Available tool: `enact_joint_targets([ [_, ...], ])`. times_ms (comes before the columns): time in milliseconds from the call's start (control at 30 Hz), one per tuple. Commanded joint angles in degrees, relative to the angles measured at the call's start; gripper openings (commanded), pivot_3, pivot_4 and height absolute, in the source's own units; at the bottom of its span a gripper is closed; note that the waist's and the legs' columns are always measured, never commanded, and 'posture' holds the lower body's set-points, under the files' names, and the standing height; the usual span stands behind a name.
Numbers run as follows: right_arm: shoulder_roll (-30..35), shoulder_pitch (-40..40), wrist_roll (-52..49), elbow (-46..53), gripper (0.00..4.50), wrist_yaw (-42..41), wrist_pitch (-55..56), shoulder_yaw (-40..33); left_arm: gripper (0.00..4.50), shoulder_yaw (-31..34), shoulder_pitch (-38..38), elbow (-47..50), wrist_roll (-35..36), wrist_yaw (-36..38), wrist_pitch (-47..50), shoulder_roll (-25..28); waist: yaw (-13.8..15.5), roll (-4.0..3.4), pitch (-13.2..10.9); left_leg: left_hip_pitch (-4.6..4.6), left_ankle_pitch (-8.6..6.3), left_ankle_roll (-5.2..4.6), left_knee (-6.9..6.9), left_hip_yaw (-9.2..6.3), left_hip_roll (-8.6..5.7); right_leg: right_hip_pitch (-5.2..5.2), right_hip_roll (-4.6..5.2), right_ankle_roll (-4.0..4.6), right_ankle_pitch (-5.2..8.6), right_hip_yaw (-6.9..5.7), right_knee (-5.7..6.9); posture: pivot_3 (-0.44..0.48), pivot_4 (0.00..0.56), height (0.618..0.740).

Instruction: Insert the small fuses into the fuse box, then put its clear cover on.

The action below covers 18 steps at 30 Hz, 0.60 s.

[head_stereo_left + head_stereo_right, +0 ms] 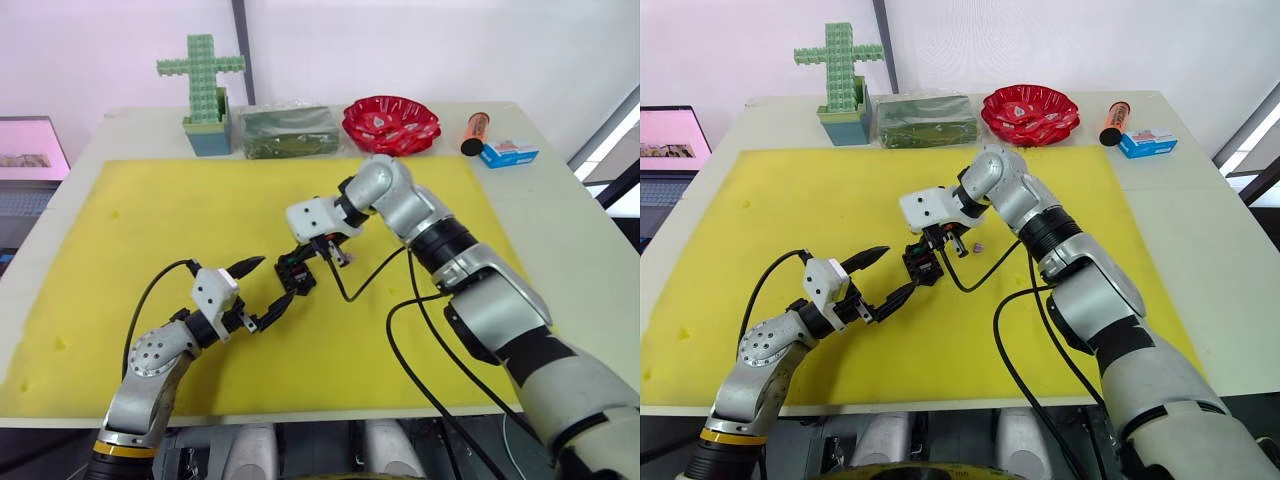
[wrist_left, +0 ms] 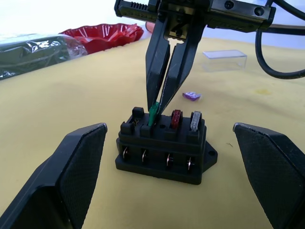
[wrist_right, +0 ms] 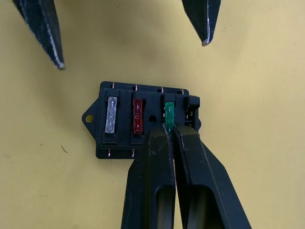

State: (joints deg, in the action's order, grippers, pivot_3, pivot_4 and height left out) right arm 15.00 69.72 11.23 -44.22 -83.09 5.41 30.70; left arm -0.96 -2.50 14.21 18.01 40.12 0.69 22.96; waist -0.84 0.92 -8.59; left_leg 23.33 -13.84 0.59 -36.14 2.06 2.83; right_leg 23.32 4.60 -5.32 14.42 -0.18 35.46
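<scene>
Fuse box (image 2: 163,145) standing mid-mat on the yellow foam mat (image 1: 150,220), well clear of every mat edge, with open mat all around. Right gripper (image 3: 169,128), fingers pressed together, pinches the green fuse (image 2: 153,113) upright in its slot; the red fuse (image 2: 176,118) and grey fuse (image 2: 195,120) sit seated beside it. Left gripper (image 1: 265,283), fingers spread wide, flanks the box without touching. Purplish fuse (image 2: 191,96) lies loose just beyond, and what appears to be the clear cover (image 2: 225,59) lies farther off.
</scene>
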Motion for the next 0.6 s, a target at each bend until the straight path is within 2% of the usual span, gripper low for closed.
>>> enact_joint_targets([
  [33,-0.38,1.34,0.61,-0.16,0.06,-0.22,-0.07,-0.48,4.5,0.08,0.21,1.69,-0.08,-0.29,-1.0,-0.2,-0.01,0.0,0.0,0.0,0.0,0.0,0.0,0.0,0.0,0.0,0.0,0.0,0.0,0.0,0.0,0.0,0.15,0.74],
  [600,-0.8,0.95,0.05,0.32,0.06,0.04,-1.01,-1.53,4.5,-0.19,0.82,0.69,-0.55,0.08,-1.38,-0.29,-0.01,0.0,0.0,0.0,0.0,0.0,0.0,0.0,0.0,0.0,0.0,0.0,0.0,0.0,0.0,0.0,0.15,0.74],
])
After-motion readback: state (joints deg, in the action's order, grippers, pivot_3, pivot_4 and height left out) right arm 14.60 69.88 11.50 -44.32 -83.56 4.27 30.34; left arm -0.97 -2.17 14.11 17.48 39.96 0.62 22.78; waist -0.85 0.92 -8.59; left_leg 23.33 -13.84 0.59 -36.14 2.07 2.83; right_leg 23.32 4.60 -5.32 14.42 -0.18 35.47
